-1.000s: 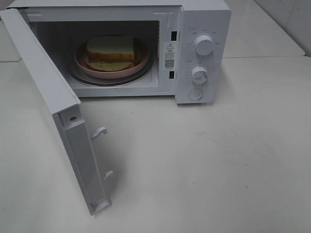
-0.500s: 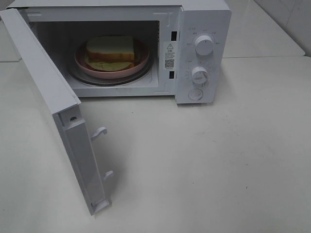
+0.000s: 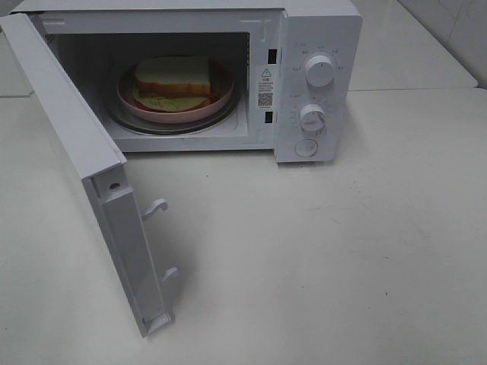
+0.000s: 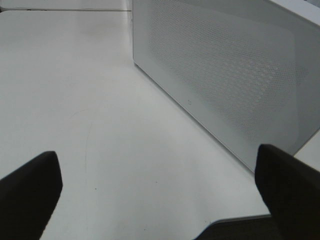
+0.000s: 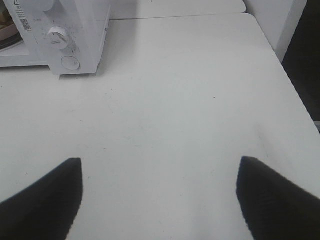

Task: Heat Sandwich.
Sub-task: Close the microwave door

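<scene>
The sandwich (image 3: 173, 79), white bread with a tan crust and a pale yellow-green layer, lies on a round pink plate (image 3: 221, 100) inside the white microwave (image 3: 319, 30). The plate rests on the glass turntable (image 3: 228, 115). The microwave door (image 3: 84, 163) hangs wide open toward the front left. Neither arm shows in the exterior high view. My left gripper (image 4: 160, 195) stands open over the table, facing the outer face of the door (image 4: 225, 75). My right gripper (image 5: 160, 200) is open and empty over bare table, well right of the microwave front (image 5: 65, 40).
Two knobs (image 3: 319, 70) and a round button (image 3: 306, 147) sit on the microwave's control panel. Two latch hooks (image 3: 156, 207) stick out of the door's edge. The table edge (image 5: 295, 95) runs along the right, with a dark gap beyond.
</scene>
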Available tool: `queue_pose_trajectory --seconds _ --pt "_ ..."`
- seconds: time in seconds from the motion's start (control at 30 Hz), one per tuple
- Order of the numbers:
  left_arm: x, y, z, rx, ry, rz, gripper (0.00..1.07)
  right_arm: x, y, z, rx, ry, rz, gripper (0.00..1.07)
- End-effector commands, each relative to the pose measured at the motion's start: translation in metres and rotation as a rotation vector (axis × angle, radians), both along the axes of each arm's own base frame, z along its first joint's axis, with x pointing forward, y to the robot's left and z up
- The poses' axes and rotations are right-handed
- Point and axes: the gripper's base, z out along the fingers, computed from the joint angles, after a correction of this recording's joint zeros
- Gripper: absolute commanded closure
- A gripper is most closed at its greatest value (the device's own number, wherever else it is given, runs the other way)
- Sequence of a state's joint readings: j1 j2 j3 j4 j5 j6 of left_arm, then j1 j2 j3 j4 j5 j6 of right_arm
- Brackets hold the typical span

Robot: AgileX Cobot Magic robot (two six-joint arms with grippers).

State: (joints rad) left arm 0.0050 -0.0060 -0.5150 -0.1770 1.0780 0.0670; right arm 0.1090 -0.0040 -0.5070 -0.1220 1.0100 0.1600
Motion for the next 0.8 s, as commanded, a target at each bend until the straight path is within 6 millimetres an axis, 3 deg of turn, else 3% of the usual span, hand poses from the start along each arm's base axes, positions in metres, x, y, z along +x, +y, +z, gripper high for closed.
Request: queue_pose_trajectory --seconds 0.03,0.8 --pt "-0.0018 -0.0004 0.0001 -0.010 -0.016 -0.006 0.09 -0.0031 -0.0001 -0.0003 -0.005 -0.036 0.001 0.31" --pt "-0.0018 -0.0004 0.0001 -0.010 -0.016 -0.006 0.09 -0.0031 -0.0001 -0.0003 -0.005 -0.036 0.001 0.31"
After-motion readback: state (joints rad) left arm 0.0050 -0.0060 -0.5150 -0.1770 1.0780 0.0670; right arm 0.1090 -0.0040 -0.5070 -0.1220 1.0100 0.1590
